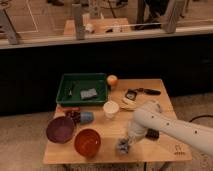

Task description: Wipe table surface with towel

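The light tan table surface fills the lower half of the camera view, with a small dark logo mark near its front right corner. A small crumpled grey-blue towel is near the front edge, right of the orange bowl. My white arm reaches in from the lower right, and its gripper points down onto the towel, shut on it. The towel hangs from the fingertips.
A green tray at the back left holds a flat grey block. Near it are an orange fruit, a white cup, a purple bowl, an orange bowl, a blue cup and dark tools.
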Motion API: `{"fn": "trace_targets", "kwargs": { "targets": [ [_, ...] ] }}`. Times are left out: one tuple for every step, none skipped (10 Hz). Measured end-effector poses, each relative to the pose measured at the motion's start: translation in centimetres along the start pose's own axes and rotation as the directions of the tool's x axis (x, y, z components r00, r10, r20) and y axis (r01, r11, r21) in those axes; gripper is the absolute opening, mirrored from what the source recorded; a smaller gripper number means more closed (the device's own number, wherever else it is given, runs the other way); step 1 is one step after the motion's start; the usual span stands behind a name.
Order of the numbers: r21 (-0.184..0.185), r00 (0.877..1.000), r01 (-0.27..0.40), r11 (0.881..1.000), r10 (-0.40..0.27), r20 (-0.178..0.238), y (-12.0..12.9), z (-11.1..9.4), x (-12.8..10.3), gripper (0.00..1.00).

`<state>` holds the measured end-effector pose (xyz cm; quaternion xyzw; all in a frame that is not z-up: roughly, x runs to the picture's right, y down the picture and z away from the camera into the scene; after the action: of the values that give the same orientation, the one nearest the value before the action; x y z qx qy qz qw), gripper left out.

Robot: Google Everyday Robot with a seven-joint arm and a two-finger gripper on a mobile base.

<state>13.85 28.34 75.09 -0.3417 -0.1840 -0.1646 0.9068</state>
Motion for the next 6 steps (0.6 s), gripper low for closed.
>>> {"fn": "trace_targets", "kwargs": {
  "targets": [
    [-0.007,1.0,-0.014,1.0,0.014,0.002,1.3,0.1,0.9,0.0],
    [-0.017,0.999,-0.03,0.999,0.03,0.011,2.6,0.8,1.7,0.0],
    [-0.025,0.999,-0.043,0.999,0.043,0.019,3.3,1.8,2.1,0.0],
    [-0.032,0.998,-0.055,0.998,0.056,0.027,3.6,2.6,2.3,0.0],
    [-0.031,0.996,-0.079,0.996,0.08,0.038,3.6,2.9,2.5,0.0],
    [-0.027,0.995,-0.086,0.996,0.087,0.039,3.6,2.9,2.7,0.0]
  ]
}}
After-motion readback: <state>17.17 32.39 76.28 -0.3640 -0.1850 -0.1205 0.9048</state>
